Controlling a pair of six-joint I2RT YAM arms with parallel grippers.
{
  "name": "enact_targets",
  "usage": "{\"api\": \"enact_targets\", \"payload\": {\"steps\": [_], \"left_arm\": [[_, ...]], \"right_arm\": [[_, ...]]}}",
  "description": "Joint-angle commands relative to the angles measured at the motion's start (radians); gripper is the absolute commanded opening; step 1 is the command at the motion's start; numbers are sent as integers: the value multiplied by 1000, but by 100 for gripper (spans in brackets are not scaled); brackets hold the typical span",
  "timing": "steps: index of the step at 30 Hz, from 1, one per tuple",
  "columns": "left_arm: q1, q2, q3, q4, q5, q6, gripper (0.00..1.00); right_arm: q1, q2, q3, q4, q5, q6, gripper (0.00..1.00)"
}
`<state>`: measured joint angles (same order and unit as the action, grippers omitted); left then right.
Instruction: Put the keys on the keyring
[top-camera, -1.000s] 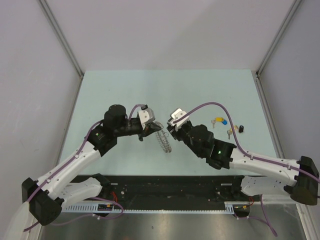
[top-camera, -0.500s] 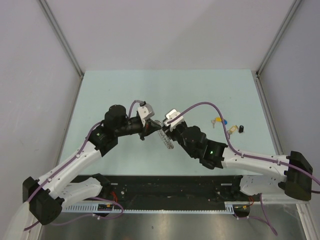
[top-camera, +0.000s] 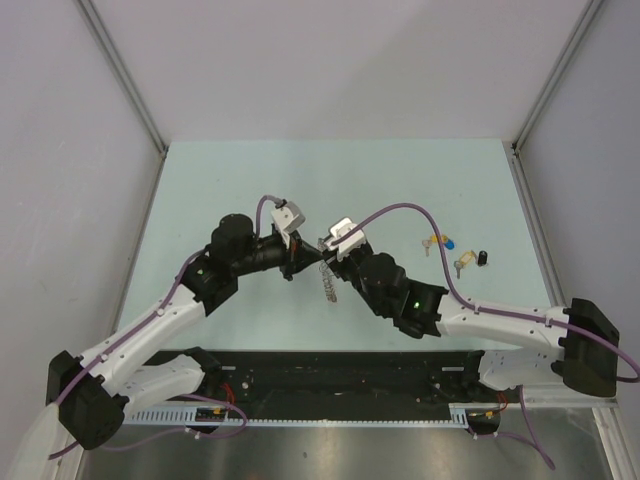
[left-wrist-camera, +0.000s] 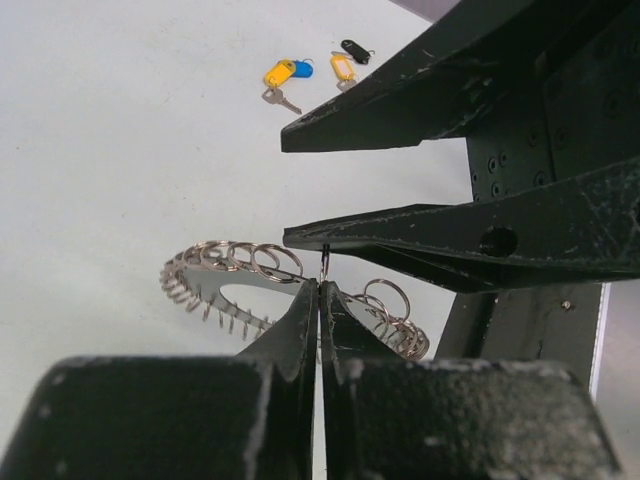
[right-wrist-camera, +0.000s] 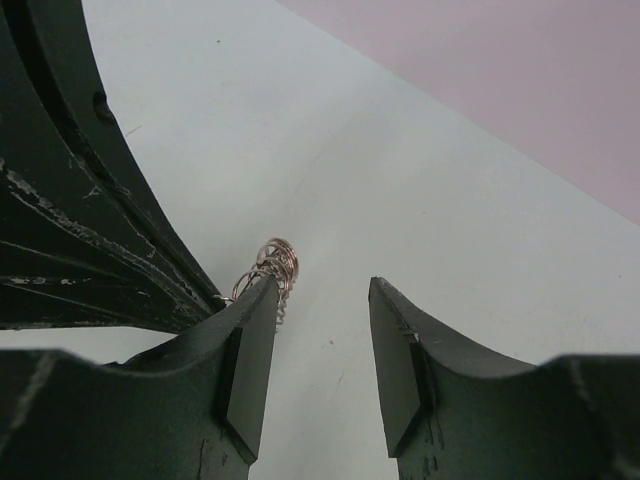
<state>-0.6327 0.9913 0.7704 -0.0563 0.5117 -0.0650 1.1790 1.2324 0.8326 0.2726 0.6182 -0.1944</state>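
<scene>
**A:** While you're looking at it, where is everything? Biggest first.

**B:** Pale green counter (top-camera: 220, 190). Both arms reach in over it, and the left gripper (left-wrist-camera: 319, 295) and right gripper (right-wrist-camera: 322, 290) meet tip to tip near its middle.

**A:** Jaw states?

**B:** On the left gripper the fingers (left-wrist-camera: 298, 318) are pressed together, pinching one thin wire loop of the keyring (left-wrist-camera: 225, 262) at the very tips. The right gripper's fingers are apart with nothing between them. One of them lies just above the pinched loop.

**A:** Keyring position?

**B:** It's a silvery coil curving away to both sides of the left tips. From the top it sits just below where the two grippers meet. Can't tell if it touches the counter.

**A:** Keys?

**B:** The keys (left-wrist-camera: 283, 73) are flat on the counter, well to the right of the ring and not on it. There's a yellow-and-blue pair, another yellow one and a black one, all close together.
</scene>
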Motion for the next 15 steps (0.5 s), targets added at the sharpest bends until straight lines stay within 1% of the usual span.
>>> {"api": "enact_targets", "payload": {"steps": [1, 3, 5, 8, 9, 10, 11, 12, 13, 15], "left_arm": [[-5, -14, 15, 141, -48, -64, 0], [-5, -11, 17, 135, -53, -61, 1], [-5, -16, 21, 128, -61, -53, 1], [-5, -22, 30, 92, -88, -15, 0], [-5, -23, 35, 82, -91, -4, 1], [-5, -26, 41, 66, -94, 13, 0], [-5, -36, 43, 62, -98, 19, 1], [-5, -40, 46, 64, -102, 25, 0], [-4, -45, 47, 32, -107, 37, 0], [-5, -57, 58, 10, -119, 50, 0]], "right_arm": [[28, -36, 30, 34, -8, 61, 48], [11, -59, 31, 13, 21, 70, 50], [-16, -98, 30, -54, 38, 104, 50], [-97, -152, 31, -180, 40, 157, 52], [-152, -166, 31, -217, 31, 180, 52], [-182, -180, 30, -304, 22, 190, 52], [-211, -197, 30, -346, -4, 255, 52], [-250, -229, 30, -384, -24, 278, 52], [-318, -243, 30, -459, -41, 302, 52], [-398, -269, 30, -531, -92, 357, 52]]}}
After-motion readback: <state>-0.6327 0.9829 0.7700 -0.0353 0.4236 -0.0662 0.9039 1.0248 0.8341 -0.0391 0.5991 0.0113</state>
